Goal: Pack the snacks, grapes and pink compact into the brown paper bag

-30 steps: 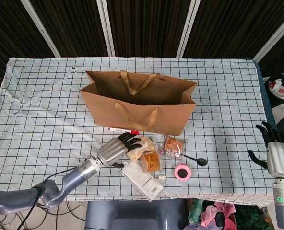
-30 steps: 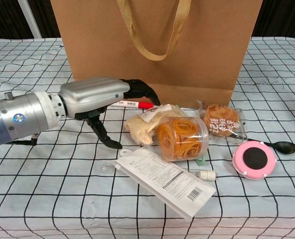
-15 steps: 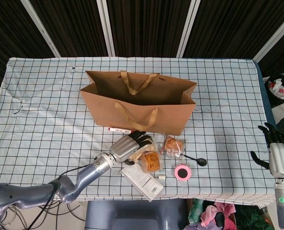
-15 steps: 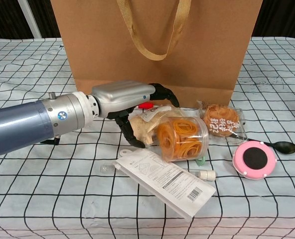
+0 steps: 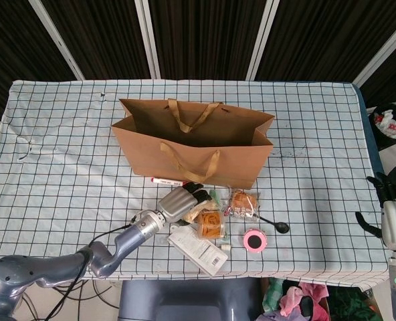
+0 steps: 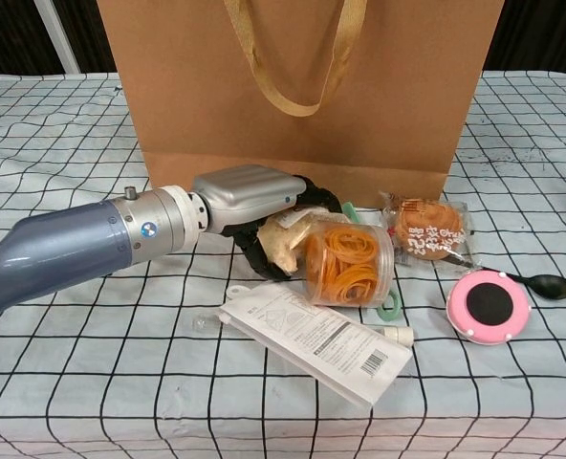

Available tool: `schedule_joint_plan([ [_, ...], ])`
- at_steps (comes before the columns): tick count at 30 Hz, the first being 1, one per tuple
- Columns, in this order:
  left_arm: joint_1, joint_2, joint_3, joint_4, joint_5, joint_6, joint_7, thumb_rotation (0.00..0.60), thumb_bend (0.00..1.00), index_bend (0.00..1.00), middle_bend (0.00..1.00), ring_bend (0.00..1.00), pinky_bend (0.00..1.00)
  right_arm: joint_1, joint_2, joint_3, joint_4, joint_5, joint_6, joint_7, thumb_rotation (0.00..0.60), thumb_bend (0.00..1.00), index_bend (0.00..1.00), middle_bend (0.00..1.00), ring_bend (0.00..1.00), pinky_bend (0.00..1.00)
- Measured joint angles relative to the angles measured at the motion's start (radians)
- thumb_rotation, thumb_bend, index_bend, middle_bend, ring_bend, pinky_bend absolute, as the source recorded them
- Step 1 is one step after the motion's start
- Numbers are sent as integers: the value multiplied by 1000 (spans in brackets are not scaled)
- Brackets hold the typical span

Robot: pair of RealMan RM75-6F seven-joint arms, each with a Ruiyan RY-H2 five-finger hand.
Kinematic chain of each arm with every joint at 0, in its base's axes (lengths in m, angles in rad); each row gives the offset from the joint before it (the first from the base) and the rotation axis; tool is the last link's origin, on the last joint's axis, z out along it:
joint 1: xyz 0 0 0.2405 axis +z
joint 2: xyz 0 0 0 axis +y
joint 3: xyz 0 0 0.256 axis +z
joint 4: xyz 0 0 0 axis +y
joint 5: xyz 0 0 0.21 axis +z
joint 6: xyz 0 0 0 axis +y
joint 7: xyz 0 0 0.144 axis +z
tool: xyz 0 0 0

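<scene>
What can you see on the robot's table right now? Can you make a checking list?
Surface: checked tablecloth, wrinkled at the left.
Job's things: brown paper bag upright, open; beige snack packet in the left hand's grasp; orange snack tub; wrapped cookie; pink compact; grapes not seen.
Clutter: red marker, black spoon, white carton, green ring.
Hands: left hand closing around the packet; right hand off the table's right edge, fingers spread.
Cables: black cable along the left arm.
Surroundings: dark curtains.
</scene>
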State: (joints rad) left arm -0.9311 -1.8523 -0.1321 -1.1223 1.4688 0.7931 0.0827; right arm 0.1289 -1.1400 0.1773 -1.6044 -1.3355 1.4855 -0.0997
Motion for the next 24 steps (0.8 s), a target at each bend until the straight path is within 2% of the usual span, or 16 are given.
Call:
schedule_joint_plan([
  [4, 0, -2, 0, 11, 1, 18, 16, 600, 378, 302, 328, 211, 289, -4, 1, -2, 3, 0, 2, 6, 600, 203, 172, 113, 199, 229],
  [6, 3, 1, 0, 11, 2, 33, 23, 600, 426, 340, 378, 268, 360, -5, 0, -3, 5, -2, 2, 8, 600, 204, 172, 113, 199, 229],
  [11, 11, 26, -1, -7, -1, 58, 51, 600, 482, 408, 459, 351, 468, -11, -1, -6, 7, -3, 4, 14, 600, 204, 172, 113, 199, 229],
  [18, 28, 90, 2, -89, -8, 83, 99, 600, 491, 433, 477, 356, 472, -13, -7, -6, 10, -2, 3, 23, 600, 205, 172, 113, 199, 229],
  [24, 54, 184, 3, -233, -10, 126, 145, 600, 488, 433, 471, 357, 472, -12, -12, -8, 9, -7, 3, 19, 600, 205, 171, 113, 199, 229],
])
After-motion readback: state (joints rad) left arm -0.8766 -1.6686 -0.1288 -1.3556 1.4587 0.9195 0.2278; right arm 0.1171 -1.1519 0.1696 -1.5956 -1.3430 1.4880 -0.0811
